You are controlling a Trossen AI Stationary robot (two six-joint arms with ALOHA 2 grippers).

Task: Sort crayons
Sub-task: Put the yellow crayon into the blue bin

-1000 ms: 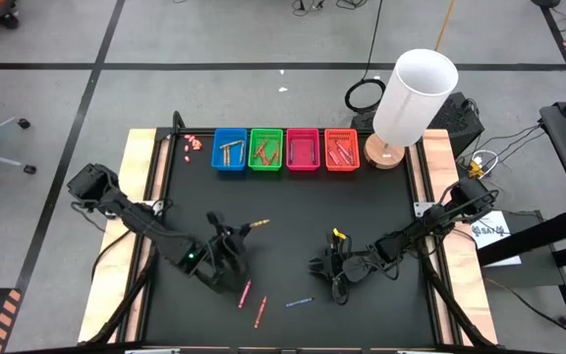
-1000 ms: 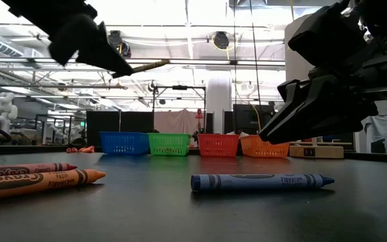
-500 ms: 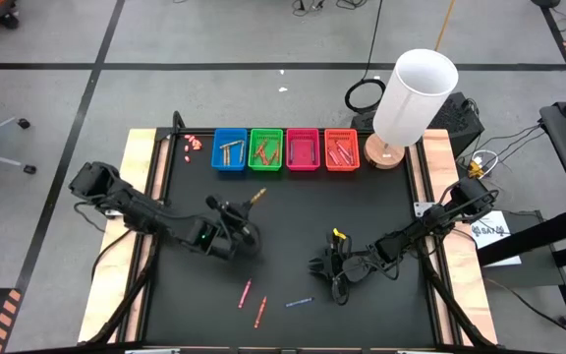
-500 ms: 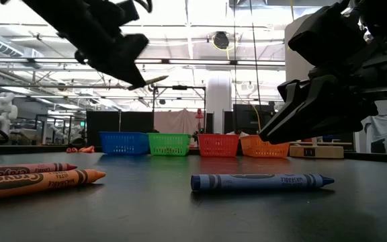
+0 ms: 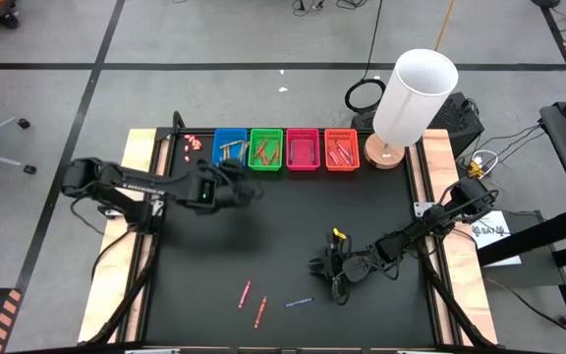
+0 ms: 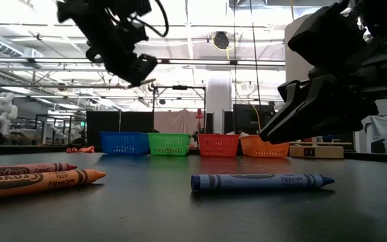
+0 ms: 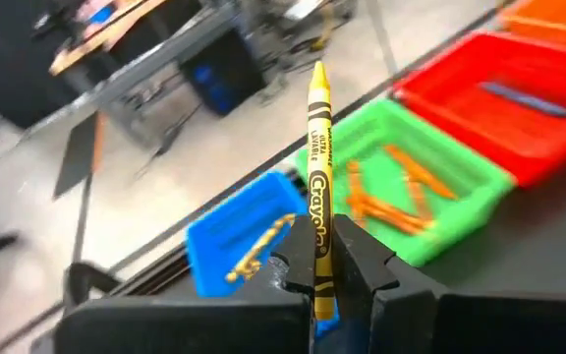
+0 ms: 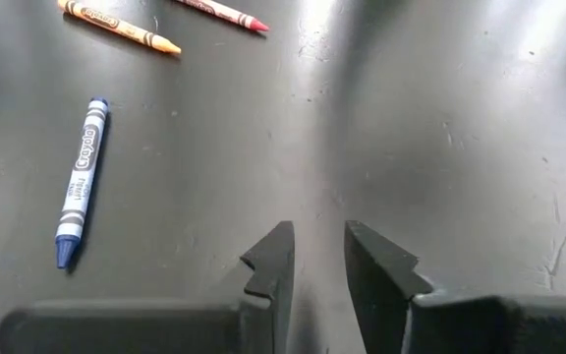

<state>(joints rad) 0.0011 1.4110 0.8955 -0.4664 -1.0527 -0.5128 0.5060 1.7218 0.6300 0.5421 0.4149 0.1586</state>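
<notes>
I've got a yellow crayon [image 7: 317, 187] clamped in the left gripper [image 5: 232, 177], near the blue basket [image 5: 229, 149]. Most crayons look sorted; red [image 5: 245, 293], orange [image 5: 260, 312] and blue [image 5: 299, 302] crayons lie loose at the near side. Right gripper [image 8: 312, 258] parted, empty, resting near them. Basket contents too small to count.
</notes>
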